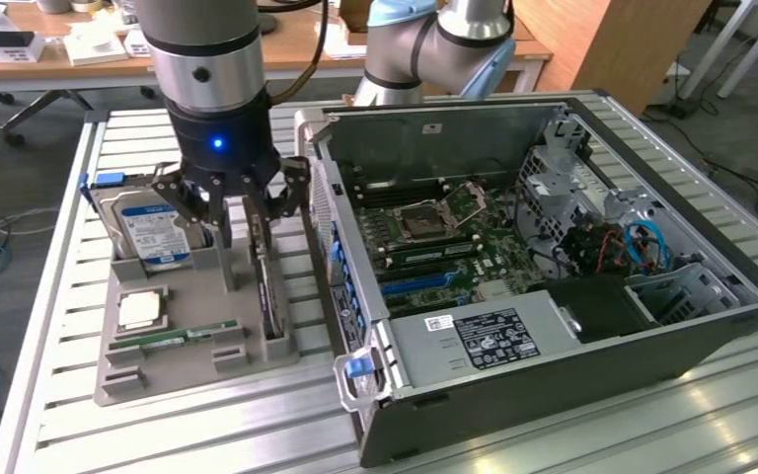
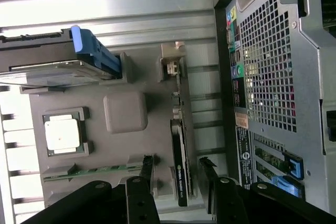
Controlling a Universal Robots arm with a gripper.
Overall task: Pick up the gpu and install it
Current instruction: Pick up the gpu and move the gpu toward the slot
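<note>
The gpu stands on edge in a slot of the grey holder tray, beside the open computer case. It is a thin dark card. My gripper hangs just above the card's far end, open, with nothing in it. In the wrist view the gpu runs between my two black fingertips, which stand on either side of it without touching it. The motherboard lies exposed inside the case.
The tray also holds a silver hard drive with a blue-white label, a CPU and a green RAM stick. The case's rear panel stands close beside the tray. A second arm stands behind the case.
</note>
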